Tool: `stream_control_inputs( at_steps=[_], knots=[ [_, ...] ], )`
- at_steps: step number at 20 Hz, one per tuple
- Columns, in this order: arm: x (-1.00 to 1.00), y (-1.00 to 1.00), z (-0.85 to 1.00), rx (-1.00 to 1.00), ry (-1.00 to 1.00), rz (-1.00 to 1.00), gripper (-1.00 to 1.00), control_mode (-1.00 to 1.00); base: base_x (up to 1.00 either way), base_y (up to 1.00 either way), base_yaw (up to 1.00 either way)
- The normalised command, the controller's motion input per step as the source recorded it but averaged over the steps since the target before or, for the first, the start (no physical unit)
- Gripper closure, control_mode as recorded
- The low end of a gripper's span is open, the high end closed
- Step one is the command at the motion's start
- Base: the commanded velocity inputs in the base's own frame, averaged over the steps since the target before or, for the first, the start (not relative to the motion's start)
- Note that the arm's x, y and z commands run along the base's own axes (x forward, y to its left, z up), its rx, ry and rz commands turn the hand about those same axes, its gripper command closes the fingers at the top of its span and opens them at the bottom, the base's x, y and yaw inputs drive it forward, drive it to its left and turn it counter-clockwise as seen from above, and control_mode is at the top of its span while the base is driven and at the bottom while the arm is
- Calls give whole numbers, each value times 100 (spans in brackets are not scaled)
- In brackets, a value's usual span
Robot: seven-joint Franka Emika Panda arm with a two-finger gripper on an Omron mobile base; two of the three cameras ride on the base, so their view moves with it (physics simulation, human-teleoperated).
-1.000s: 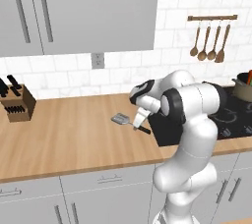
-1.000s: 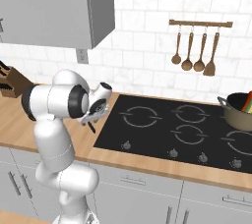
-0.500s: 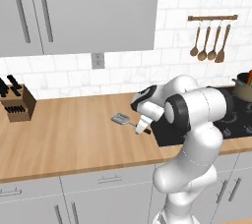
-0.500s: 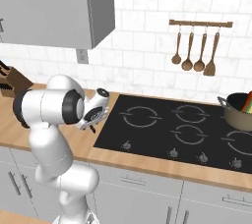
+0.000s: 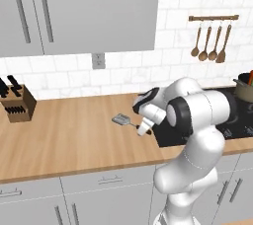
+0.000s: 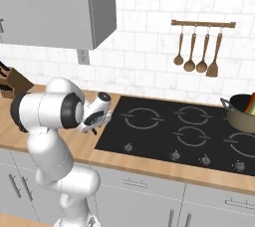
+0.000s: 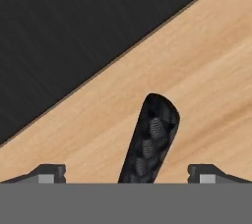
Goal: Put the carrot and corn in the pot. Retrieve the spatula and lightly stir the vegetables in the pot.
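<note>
We see pincer (image 7: 126,176) spread wide, low over wooden surface (image 5: 64,130), gripping nothing. Black handle of spatula (image 7: 151,139) lies between fingertips (image 7: 49,173) in hand view, touching neither. Handle rests flat on wood, near edge of black hob (image 7: 74,31). From left base view, spatula's grey slotted blade (image 5: 120,119) lies on surface just left of hand. Pot (image 6: 242,111) stands at far right of hob, well apart from arm; something orange-red and green pokes above its rim.
</note>
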Motion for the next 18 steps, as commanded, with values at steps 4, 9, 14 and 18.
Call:
stream_control_inputs(
  at_steps=[4, 9, 14, 18],
  knots=[
    [-24, -31, 0, 0, 0, -10, -100, -100, 0, 0, 0],
    [-12, -9, -20, 0, 0, -5, -100, -100, 0, 0, 0],
    [10, 7, -51, 0, 3, 0, -100, -100, 0, 0, 0],
    [-6, 31, -63, 0, 5, 0, -100, -100, 0, 0, 0]
  ],
)
